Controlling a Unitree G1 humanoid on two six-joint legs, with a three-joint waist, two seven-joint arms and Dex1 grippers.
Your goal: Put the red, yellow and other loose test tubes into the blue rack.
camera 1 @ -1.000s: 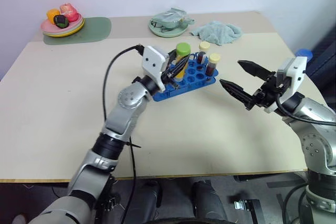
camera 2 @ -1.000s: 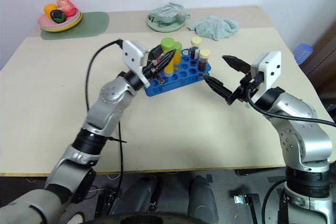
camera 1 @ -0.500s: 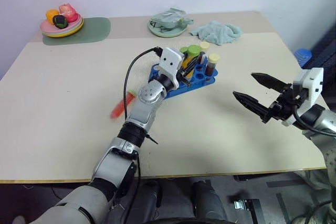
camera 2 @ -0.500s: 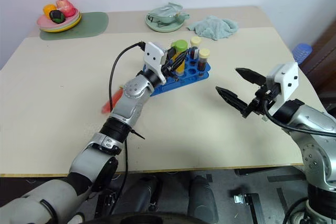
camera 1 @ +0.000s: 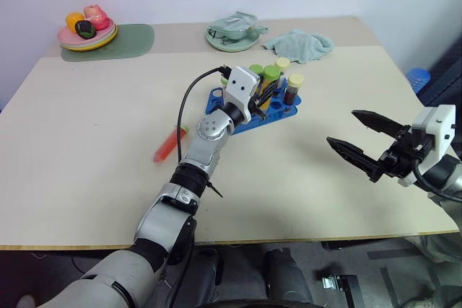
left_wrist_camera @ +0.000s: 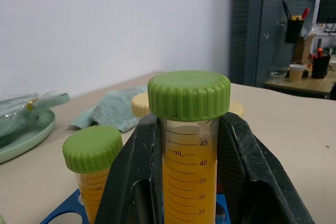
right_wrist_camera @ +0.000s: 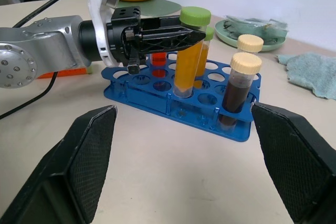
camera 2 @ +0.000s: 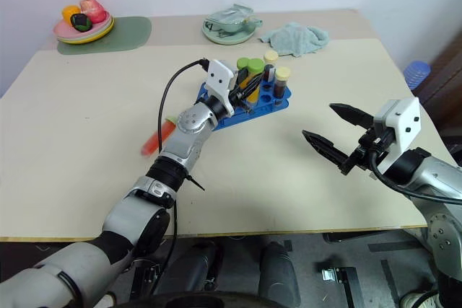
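The right gripper [camera 1: 361,141] is nearest, its fingers spread wide and holding nothing, pointing level across the worktop [camera 1: 86,178] toward the blue rack [right_wrist_camera: 173,103]. A red tube [camera 1: 167,145] lies loose beside the left forearm. Farther, the left gripper [right_wrist_camera: 173,35] pinches a yellow tube with a green cap [left_wrist_camera: 189,129], whose lower end is just over a hole of the rack.

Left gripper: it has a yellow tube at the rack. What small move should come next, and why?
Probably open the fingers and let go. The left gripper is shut on the yellow tube, whose lower end is at the mouth of a hole of the blue rack. A red tube lies loose on the table.
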